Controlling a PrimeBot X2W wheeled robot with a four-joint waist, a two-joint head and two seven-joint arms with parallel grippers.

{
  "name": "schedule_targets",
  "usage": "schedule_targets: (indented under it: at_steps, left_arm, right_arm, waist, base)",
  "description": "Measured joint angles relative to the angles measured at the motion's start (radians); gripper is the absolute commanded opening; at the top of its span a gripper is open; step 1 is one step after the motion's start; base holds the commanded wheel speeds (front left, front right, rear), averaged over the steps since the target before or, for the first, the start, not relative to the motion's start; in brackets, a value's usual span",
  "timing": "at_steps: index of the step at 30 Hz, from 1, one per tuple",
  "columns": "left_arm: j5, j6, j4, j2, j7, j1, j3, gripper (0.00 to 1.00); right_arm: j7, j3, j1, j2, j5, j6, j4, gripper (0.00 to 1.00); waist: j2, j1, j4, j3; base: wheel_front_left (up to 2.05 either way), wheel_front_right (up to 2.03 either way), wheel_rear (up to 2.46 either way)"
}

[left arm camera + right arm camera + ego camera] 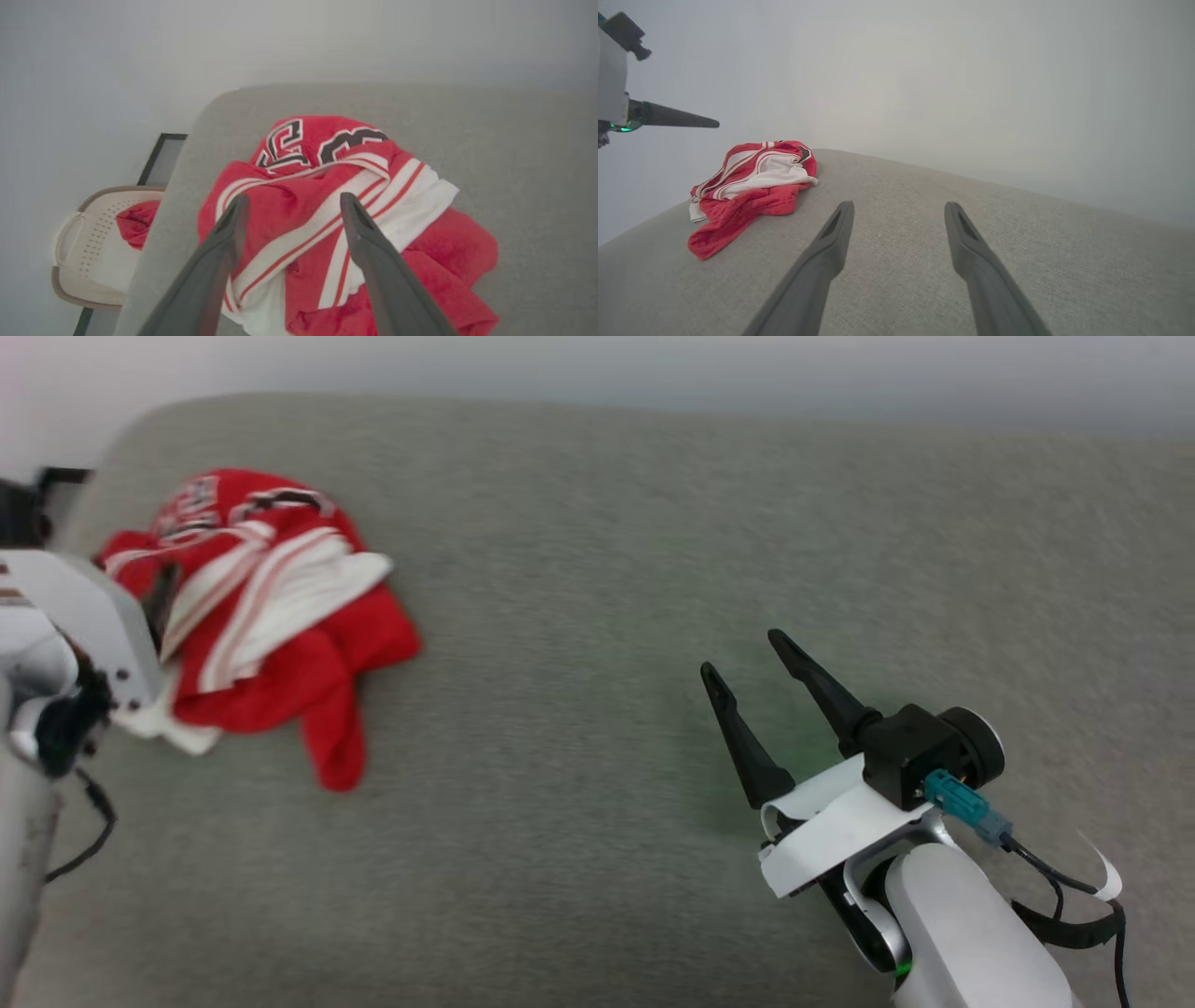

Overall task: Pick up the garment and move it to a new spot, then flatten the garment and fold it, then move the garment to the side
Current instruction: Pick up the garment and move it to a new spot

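Observation:
The garment [271,616] lies crumpled at the far left of the grey padded surface [635,551]: red cloth, white panels, striped trim, black-and-white lettering. In the left wrist view my left gripper [294,198] is open, its two fingers hovering over the garment [327,186] with the striped trim between them, gripping nothing. The right wrist view shows a left finger [672,120] held in the air above the garment [752,186]. My right gripper [742,653] is open and empty, low over bare surface at the right, well apart from the garment; its own view shows the right gripper [900,205] pointing along the surface.
A beige perforated basket [88,261] stands on the floor past the surface's left edge, with something red inside. A pale wall runs behind the surface. Wide bare grey surface [1017,242] stretches between the garment and my right gripper.

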Motion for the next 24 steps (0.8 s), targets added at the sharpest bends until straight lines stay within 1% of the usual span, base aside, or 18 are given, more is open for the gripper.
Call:
schedule_targets:
  at_steps: [3, 6, 9, 11, 14, 18, 20, 21, 22, 23, 24]
  left_arm:
    - [-0.096, 0.000, 0.023, 0.048, 0.160, -0.001, -0.072, 1.00]
    - [-0.182, 0.000, 0.037, 0.099, 0.229, -0.007, -0.091, 1.00]
    - [-0.258, 0.000, 0.043, 0.127, 0.286, 0.001, -0.130, 1.00]
    - [-0.297, 0.000, 0.037, 0.147, 0.299, 0.002, -0.149, 1.00]
    - [-0.340, 0.000, 0.038, 0.176, 0.291, -0.008, -0.167, 1.00]
    - [-0.387, 0.001, 0.028, 0.197, 0.292, -0.024, -0.207, 1.00]
    - [-0.429, 0.002, 0.029, 0.207, 0.299, -0.024, -0.214, 1.00]
    - [-0.440, 0.003, 0.030, 0.214, 0.300, -0.024, -0.220, 0.75]
    - [-0.449, 0.003, 0.031, 0.219, 0.299, -0.026, -0.228, 0.33]
    - [-0.461, 0.004, 0.031, 0.222, 0.298, -0.028, -0.236, 0.00]
    - [-0.475, 0.004, 0.030, 0.223, 0.296, -0.028, -0.243, 0.00]
  right_arm:
    - [0.000, 0.005, 0.000, 0.000, -0.003, 0.000, -0.017, 1.00]
    - [0.000, 0.025, 0.000, 0.001, -0.008, 0.000, -0.030, 1.00]
    - [0.000, 0.041, -0.011, 0.002, -0.009, 0.000, -0.041, 1.00]
    - [0.000, 0.046, -0.018, 0.002, -0.009, 0.000, -0.054, 1.00]
    - [0.000, 0.057, -0.018, 0.002, -0.009, 0.000, -0.069, 1.00]
    - [0.000, 0.064, -0.018, 0.001, -0.013, 0.000, -0.077, 1.00]
    - [0.000, 0.069, -0.018, 0.000, -0.016, 0.000, -0.076, 1.00]
    - [0.000, 0.072, -0.019, -0.001, -0.017, 0.000, -0.076, 1.00]
    - [0.000, 0.072, -0.020, -0.001, -0.017, 0.000, -0.076, 1.00]
    - [0.000, 0.071, -0.020, -0.002, -0.017, 0.000, -0.076, 1.00]
    - [0.000, 0.070, -0.021, -0.003, -0.017, 0.000, -0.076, 1.00]
  waist:
    - [0.0000, 0.0000, -0.048, 0.033]
    - [0.0000, 0.0000, -0.088, 0.067]
    - [0.0000, 0.0000, -0.125, 0.098]
    - [-0.0001, -0.0001, -0.144, 0.121]
    - [-0.0001, -0.0001, -0.167, 0.157]
    - [0.0000, -0.0001, -0.189, 0.199]
    - [0.0000, 0.0000, -0.199, 0.211]
    - [0.0000, -0.0001, -0.204, 0.215]
    - [0.0000, -0.0001, -0.207, 0.218]
    - [-0.0001, -0.0001, -0.209, 0.217]
    - [0.0000, -0.0001, -0.209, 0.215]
  base:
    - [0.00, 0.00, 0.00]
    - [0.00, 0.00, 0.00]
    - [0.00, 0.00, 0.00]
    - [0.00, 0.00, 0.00]
    - [0.00, 0.00, 0.00]
    - [0.00, 0.00, 0.00]
    - [0.00, 0.00, 0.00]
    - [0.00, 0.00, 0.00]
    - [0.00, 0.00, 0.00]
    - [0.00, 0.00, 0.00]
    - [0.00, 0.00, 0.00]
